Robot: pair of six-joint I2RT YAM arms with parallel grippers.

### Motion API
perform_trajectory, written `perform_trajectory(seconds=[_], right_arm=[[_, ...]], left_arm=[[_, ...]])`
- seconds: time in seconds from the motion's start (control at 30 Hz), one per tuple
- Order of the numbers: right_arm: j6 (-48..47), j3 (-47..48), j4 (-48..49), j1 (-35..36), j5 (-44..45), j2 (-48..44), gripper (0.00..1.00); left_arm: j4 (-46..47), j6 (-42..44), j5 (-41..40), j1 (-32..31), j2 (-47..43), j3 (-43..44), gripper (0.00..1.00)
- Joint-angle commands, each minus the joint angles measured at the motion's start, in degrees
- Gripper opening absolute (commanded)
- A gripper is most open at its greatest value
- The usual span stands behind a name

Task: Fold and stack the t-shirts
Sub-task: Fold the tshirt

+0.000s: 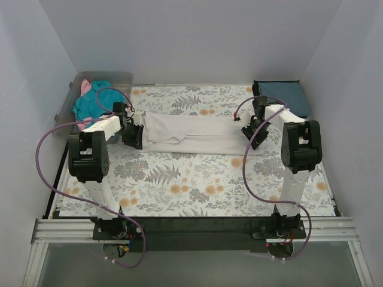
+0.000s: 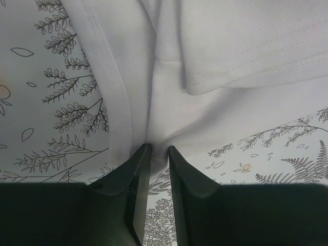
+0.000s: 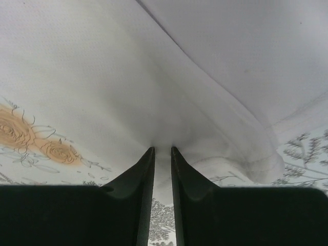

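The white t-shirt (image 1: 197,134) lies as a long folded strip across the middle of the floral table cover (image 1: 179,179). At its left end my left gripper (image 1: 139,136) is partly open over it. In the left wrist view the cloth edge (image 2: 169,118) sits between the fingertips of that gripper (image 2: 159,148). My right gripper (image 1: 252,134) holds the right end. In the right wrist view the white cloth (image 3: 128,77) bunches into the tips of that gripper (image 3: 162,148). A dark slate-blue t-shirt (image 1: 284,95) lies folded at the back right.
A clear plastic bin (image 1: 114,76) at the back left holds a bright teal t-shirt (image 1: 90,106) and a pink one (image 1: 85,88). White walls close in the back and both sides. Purple cables loop beside each arm.
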Motion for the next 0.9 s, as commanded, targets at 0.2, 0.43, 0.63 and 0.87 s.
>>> perform_trajectory(seconds=[0.2, 0.43, 0.63, 0.87], right_arm=[[-1.2, -1.8, -4.8, 0.0, -2.8, -8.7, 0.29], [8.7, 13.4, -5.7, 3.6, -21.9, -8.9, 0.32], [14.9, 19.4, -2.2, 12.5, -23.9, -4.0, 0.29], [24.8, 18.3, 10.3, 18.7, -31.2, -0.2, 0.31]], left_arm=[[-6.3, 0.7, 6.5, 0.0, -9.4, 3.9, 0.28], [-9.4, -5.8, 15.4, 0.0, -6.1, 11.1, 0.39], [-6.7, -12.2, 17.4, 0.0, -1.6, 10.2, 0.41], [-5.2, -15.6, 17.7, -0.1, 2.6, 10.2, 0.43]])
